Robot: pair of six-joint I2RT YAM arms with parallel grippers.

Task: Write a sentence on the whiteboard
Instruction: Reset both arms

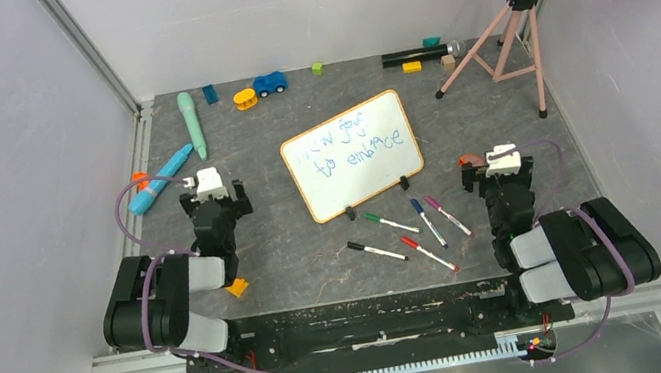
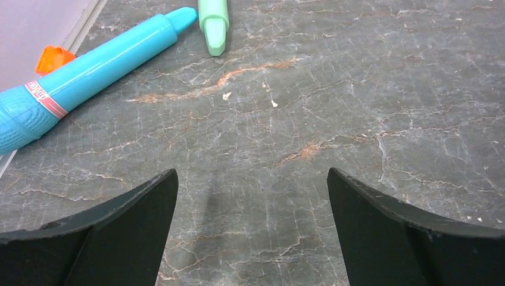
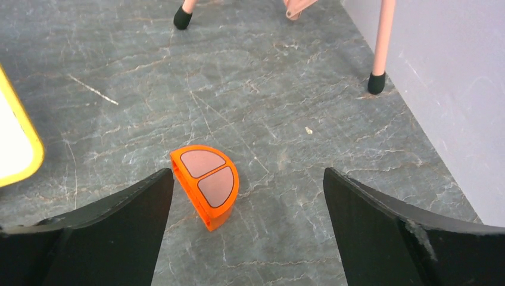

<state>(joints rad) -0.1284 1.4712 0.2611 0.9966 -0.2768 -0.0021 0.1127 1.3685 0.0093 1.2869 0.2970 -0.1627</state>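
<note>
Whiteboard [image 1: 352, 155] lying flat and slightly skewed at the centre of the bench [image 1: 258, 138], bearing the sentence [image 1: 347, 148] in two blue lines. Left end effector [image 2: 251, 179] and right end effector [image 3: 247, 179] sit either side of it, apart from it, jaws wide and empty. Five markers [image 1: 428, 222] lie near the board's near edge. An orange half-round block [image 3: 205, 185] lies before the right jaws.

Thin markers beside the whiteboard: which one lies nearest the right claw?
The thin purple-capped marker, rightmost of the five, right beside the blue-capped marker; the others lie farther from the right claw.
</note>
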